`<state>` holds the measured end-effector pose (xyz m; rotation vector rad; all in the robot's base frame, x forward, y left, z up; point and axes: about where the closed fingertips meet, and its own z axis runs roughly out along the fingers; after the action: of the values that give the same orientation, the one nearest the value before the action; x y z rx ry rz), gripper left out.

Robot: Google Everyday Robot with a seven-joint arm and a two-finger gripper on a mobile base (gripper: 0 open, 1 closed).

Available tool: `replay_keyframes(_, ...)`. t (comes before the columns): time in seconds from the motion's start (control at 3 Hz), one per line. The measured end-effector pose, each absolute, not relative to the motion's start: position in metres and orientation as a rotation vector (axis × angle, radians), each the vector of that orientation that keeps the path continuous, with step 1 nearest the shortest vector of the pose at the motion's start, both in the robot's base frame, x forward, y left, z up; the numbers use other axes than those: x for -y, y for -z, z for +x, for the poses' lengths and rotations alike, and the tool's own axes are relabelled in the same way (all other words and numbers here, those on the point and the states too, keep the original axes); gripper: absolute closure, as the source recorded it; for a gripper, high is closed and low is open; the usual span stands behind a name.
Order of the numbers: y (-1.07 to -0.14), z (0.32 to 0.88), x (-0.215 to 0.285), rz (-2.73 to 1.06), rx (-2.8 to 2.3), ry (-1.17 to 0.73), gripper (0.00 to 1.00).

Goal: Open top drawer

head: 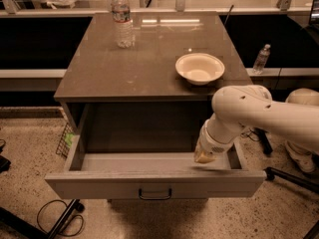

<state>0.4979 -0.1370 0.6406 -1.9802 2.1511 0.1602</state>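
The top drawer [154, 183] of the grey cabinet stands pulled far out, so its plain grey interior [144, 162] shows. Its small black loop handle [155, 194] sits at the centre of the front panel. My white arm comes in from the right and bends down into the drawer. My gripper [204, 156] is inside the drawer at its right end, just behind the front panel. The lower drawers are hidden under the open one.
On the cabinet top [144, 68] stand a water bottle [122, 19] at the back left and a white bowl [200, 67] at the right. A second bottle [261, 59] stands on a ledge at the right. Cables [55, 218] and a wire basket [67, 139] lie left of the cabinet.
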Motion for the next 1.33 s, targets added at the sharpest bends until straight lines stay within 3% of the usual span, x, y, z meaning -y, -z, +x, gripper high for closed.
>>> replay_keyframes(0.67,-0.651,0.443,0.132,-2.031,-2.192,-0.184,1.00)
replay_keyframes(1.0,-0.652,0.442,0.132,-2.031,-2.192,-0.181,0.84)
replay_keyframes(1.33,-0.653,0.442,0.133,-2.032,-2.191,-0.179,0.60)
